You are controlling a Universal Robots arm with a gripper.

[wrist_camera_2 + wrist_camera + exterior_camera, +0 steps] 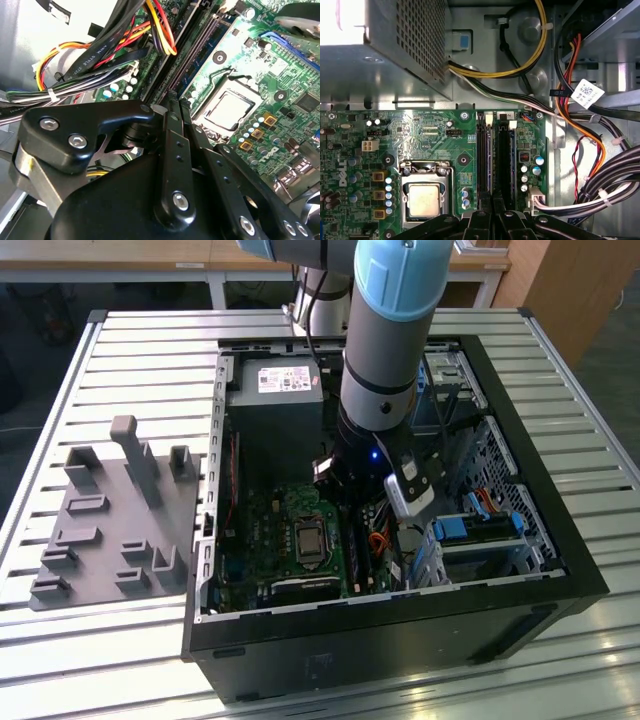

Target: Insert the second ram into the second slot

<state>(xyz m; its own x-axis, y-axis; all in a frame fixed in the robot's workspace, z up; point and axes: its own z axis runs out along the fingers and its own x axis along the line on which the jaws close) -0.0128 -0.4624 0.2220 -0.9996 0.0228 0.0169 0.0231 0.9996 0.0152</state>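
The end effector (492,220) is down inside the computer case (520,635), fingers nearly closed, directly over the RAM slots (492,150) beside the CPU socket (424,195). Nothing seems pinched between them, though I cannot tell for sure.

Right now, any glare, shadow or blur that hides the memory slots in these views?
First wrist view: memory slots sharp and evenly lit; glare only on the power supply corner. Second wrist view: gripper body close and soft, slots partly behind it, cables crisp. Exterior view: arm shadows the board.
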